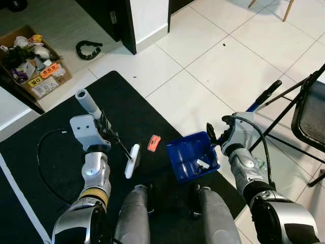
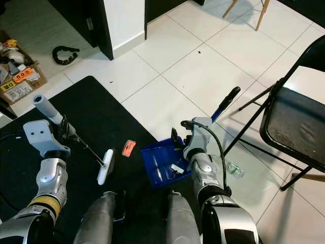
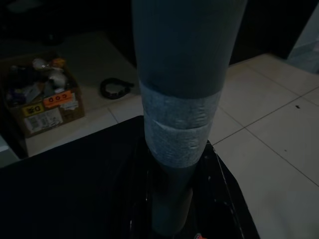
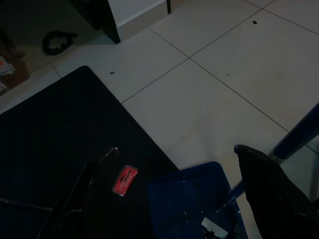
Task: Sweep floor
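Wrapper (image 1: 154,143) lies between brush (image 1: 132,160) and dustpan (image 1: 193,155); left gripper (image 1: 105,128) clamps the brush, right gripper (image 1: 218,133) is open by the dustpan; sweep rightward next.

Cardboard box (image 1: 35,61) of clutter (far left), folding chair (image 2: 297,122) opposite.

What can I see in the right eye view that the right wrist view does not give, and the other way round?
The right eye view adds the folding chair, the clear bottle beside its legs, more of the cardboard box, the white brush head, and both arms.

The right wrist view alone brings the print on the red wrapper close, though too dark to read.

Both show the blue dustpan, the black mat, the white tiles and the black ring.
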### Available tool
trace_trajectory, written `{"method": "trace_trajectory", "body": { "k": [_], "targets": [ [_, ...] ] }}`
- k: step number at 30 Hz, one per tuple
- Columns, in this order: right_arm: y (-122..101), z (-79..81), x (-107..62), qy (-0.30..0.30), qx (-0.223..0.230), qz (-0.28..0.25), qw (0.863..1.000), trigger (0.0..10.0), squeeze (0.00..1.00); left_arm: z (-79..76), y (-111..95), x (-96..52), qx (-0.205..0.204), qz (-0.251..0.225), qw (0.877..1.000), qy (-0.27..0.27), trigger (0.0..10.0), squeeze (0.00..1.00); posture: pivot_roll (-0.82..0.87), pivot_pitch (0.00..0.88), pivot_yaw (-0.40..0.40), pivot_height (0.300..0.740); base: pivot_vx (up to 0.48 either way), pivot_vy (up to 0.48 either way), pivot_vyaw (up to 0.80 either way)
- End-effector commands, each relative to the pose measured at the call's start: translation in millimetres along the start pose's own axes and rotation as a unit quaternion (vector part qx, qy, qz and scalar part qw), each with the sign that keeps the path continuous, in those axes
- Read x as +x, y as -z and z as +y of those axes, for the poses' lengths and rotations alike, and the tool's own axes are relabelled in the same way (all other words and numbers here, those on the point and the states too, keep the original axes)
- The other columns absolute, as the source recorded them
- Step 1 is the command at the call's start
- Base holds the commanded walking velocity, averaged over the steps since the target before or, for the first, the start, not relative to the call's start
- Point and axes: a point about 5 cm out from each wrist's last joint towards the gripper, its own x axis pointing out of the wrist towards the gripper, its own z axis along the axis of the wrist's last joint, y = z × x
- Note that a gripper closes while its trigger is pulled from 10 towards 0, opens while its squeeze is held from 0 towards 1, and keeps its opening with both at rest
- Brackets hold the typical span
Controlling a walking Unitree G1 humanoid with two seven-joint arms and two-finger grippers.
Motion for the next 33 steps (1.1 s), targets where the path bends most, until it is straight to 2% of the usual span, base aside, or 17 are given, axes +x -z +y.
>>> {"method": "trace_trajectory", "body": {
  "k": [1,6,8,9,15,16,18,21,22,23,25,26,31,33],
  "targets": [
    [3,-1.3,-2.3,0.001,0.002,0.003,1.0,10.0,0.0,10.5,19,-13.3,-0.003,0.059,0.998,-0.021,10.0,0.0,-0.01,0.219,-0.065,0.74,0.0,0.0,0.0],
    [3,-0.5,-1.7,0.004,0.002,0.003,1.0,10.0,0.0,15.6,16,-13.0,0.001,0.048,0.999,-0.025,10.0,0.0,0.01,0.209,-0.069,0.74,0.0,0.0,0.0],
    [3,3.5,-0.9,-0.005,-0.003,0.005,1.0,10.0,0.0,20.1,12,-11.6,0.001,0.034,0.999,-0.033,10.0,0.0,0.02,0.197,-0.062,0.74,0.0,0.0,0.0],
    [3,11.3,0.8,-0.021,-0.01,0.007,1.0,10.0,0.0,27.0,7,-8.7,0.002,0.019,0.999,-0.042,10.0,0.0,0.02,0.203,-0.069,0.74,0.0,0.0,0.0],
    [4,16.4,2.3,-0.035,-0.015,0.015,0.999,10.0,0.0,30.6,1,-4.5,0.007,0.006,0.999,-0.046,10.0,0.0,0.05,0.17,-0.094,0.74,0.0,0.0,0.0],
    [3,18.2,3.7,-0.043,-0.023,0.02,0.999,10.0,0.0,29.4,-3,-0.9,0.007,0.001,0.999,-0.041,10.0,0.0,0.06,0.16,-0.096,0.74,0.0,0.0,0.0],
    [-4,15.5,7.7,-0.05,-0.031,0.018,0.998,10.0,0.0,17.2,-6,6.5,0.016,0.006,1.0,0.001,10.0,0.0,0.05,0.118,-0.076,0.74,0.0,0.0,0.0],
    [-16,3.8,11.3,-0.04,-0.039,0.003,0.998,10.0,0.0,-0.7,-4,12.8,0.021,0.03,0.998,0.051,10.0,0.0,0.03,0.129,-0.075,0.74,0.0,0.0,0.0],
    [-16,3.8,11.3,-0.04,-0.039,0.003,0.998,10.0,0.0,-0.7,-4,12.8,0.021,0.03,0.998,0.051,10.0,0.0,0.03,0.129,-0.075,0.74,0.0,0.0,0.0],
    [-19,-1.0,11.5,-0.026,-0.037,-0.001,0.999,10.0,0.0,-3.5,-3,14.8,0.023,0.04,0.998,0.054,10.0,0.0,0.0,0.076,-0.056,0.74,0.0,0.0,0.0],
    [-21,-4.8,11.8,-0.016,-0.035,-0.004,0.999,10.0,0.0,-5.6,-4,17.1,0.023,0.04,0.997,0.055,10.0,0.0,-0.01,0.079,-0.052,0.74,0.0,0.0,0.0],
    [-22,-7.4,11.4,-0.012,-0.035,-0.009,0.999,10.0,0.0,-7.2,-6,18.6,0.024,0.038,0.998,0.053,10.0,0.0,0.0,0.05,-0.055,0.74,0.0,0.0,0.0],
    [-22,-8.4,10.6,-0.014,-0.041,-0.009,0.999,10.0,0.0,-7.1,-9,22.4,0.013,0.034,0.999,0.038,10.0,0.0,0.02,0.027,-0.056,0.74,0.0,0.0,0.0],
    [-18,-6.4,10.6,-0.014,-0.041,0.004,0.999,10.0,0.0,-1.9,-7,22.3,0.009,0.044,0.999,0.02,10.0,0.0,0.02,0.0,-0.062,0.74,0.0,0.0,0.0]
  ]
}}
